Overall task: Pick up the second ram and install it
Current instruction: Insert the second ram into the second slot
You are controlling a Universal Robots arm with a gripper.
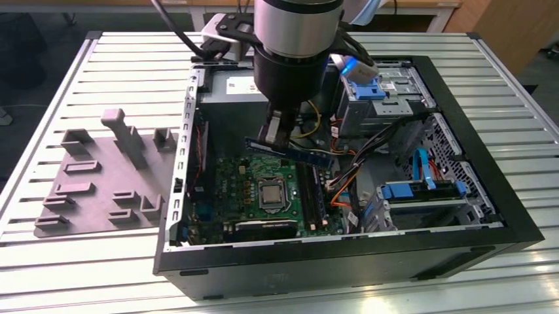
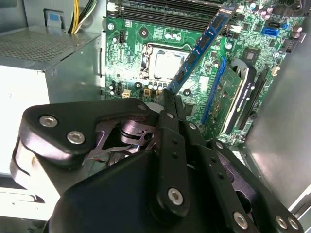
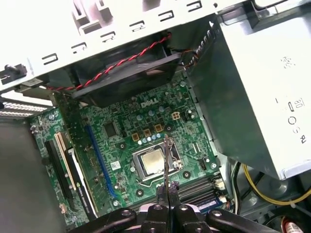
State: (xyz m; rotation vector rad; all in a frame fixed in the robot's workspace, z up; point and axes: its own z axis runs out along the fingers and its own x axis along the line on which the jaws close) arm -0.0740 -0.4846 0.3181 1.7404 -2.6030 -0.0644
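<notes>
My gripper (image 1: 277, 134) hangs inside the open computer case (image 1: 489, 229), shut on one end of the second ram (image 1: 292, 153). The ram is a thin blue-green stick that juts out level above the green motherboard (image 1: 253, 173). It is held over the black memory slots (image 1: 311, 191) beside the processor (image 1: 271, 194), apart from them. In the second wrist view the ram (image 2: 201, 46) runs from my gripper (image 2: 172, 94) toward the slots (image 2: 165, 8). In the first wrist view the ram (image 3: 166, 160) appears edge-on above my gripper (image 3: 168, 191).
A grey fixture plate (image 1: 96, 186) with upright posts lies on the slatted table at the exterior view's left. Inside the case are the power supply (image 1: 229, 84), drive bays with blue brackets (image 1: 410, 191), loose cables (image 1: 345, 176) and a graphics card (image 2: 233, 92).
</notes>
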